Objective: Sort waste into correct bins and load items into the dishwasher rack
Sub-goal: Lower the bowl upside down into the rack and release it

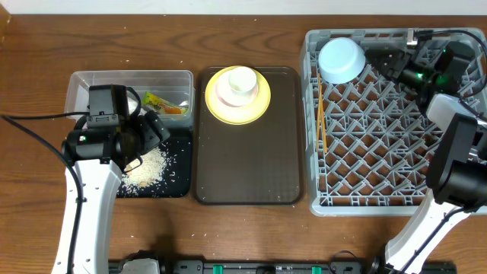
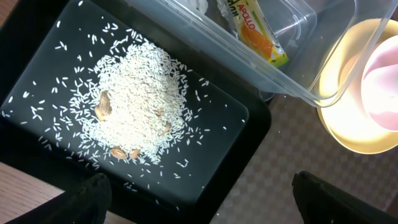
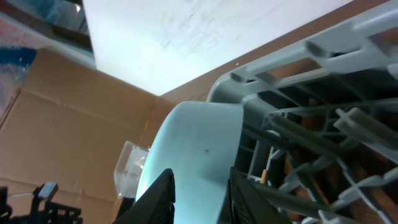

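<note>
The light-blue bowl [image 1: 340,59] [image 3: 199,137] lies tilted in the back left corner of the grey dishwasher rack [image 1: 313,152]. Two chopsticks [image 1: 322,114] lie along the rack's left side. My right gripper [image 1: 378,61] [image 3: 200,199] is right at the bowl, its fingers a little apart, both showing in front of the bowl's outer wall. My left gripper [image 1: 151,131] [image 2: 202,202] hovers wide open over the black tray [image 1: 181,152] [image 2: 249,118], which holds a pile of rice [image 1: 148,167] [image 2: 137,99]. The snack wrapper [image 1: 163,103] [image 2: 258,34] lies in the clear tub [image 1: 76,84] [image 2: 292,87].
A brown serving tray [image 1: 247,167] sits in the middle of the table. On its far end stands the yellow plate [image 1: 262,103] [image 2: 348,134] with the pink-white bowl [image 1: 228,93] [image 2: 382,81] and a white cup [image 1: 242,78] stacked on it. My left arm hides part of the tub.
</note>
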{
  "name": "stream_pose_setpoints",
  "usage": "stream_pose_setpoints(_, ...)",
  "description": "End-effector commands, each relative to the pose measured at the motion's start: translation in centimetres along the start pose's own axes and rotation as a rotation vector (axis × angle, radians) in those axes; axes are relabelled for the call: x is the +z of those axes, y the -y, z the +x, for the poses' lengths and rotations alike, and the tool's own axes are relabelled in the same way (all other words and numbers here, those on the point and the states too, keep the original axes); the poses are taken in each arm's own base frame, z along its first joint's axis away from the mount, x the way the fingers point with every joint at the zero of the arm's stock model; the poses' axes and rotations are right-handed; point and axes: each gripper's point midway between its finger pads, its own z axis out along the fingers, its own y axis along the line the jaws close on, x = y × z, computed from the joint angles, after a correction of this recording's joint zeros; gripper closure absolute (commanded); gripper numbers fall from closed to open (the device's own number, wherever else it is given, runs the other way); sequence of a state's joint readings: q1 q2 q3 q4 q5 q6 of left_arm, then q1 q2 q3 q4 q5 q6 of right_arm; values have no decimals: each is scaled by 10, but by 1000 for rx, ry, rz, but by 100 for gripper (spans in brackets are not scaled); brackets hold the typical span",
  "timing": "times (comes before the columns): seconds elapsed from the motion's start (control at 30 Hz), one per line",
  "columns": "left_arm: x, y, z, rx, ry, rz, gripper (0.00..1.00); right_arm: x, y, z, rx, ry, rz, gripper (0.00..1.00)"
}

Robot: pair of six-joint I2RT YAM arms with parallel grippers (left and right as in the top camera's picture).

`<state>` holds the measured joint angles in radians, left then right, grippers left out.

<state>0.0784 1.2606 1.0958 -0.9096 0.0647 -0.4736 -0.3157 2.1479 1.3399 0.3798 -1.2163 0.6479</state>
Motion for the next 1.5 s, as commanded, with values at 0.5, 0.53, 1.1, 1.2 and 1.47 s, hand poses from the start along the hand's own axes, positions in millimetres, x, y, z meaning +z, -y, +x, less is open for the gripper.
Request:
stream_pose_setpoints(0.5,-3,0,-4,2,12,-1,4,-4,19,-3,90,39,107,81)
stream_pose_setpoints(0.53,-3,0,-4,2,12,-1,4,-5,18,-5,94,45,121,82)
stream_pose_setpoints(1.1,-3,0,-4,2,12,-1,4,-44,-10,42,-284,-178,786,95)
stream_pose_setpoints(1.2,-3,0,-4,2,12,-1,4,-34,-11,64,-288,-258,812,97)
stream_pose_setpoints(1.47,-3,0,-4,2,12,-1,4,-11,-9,81,-373,-313,897,99)
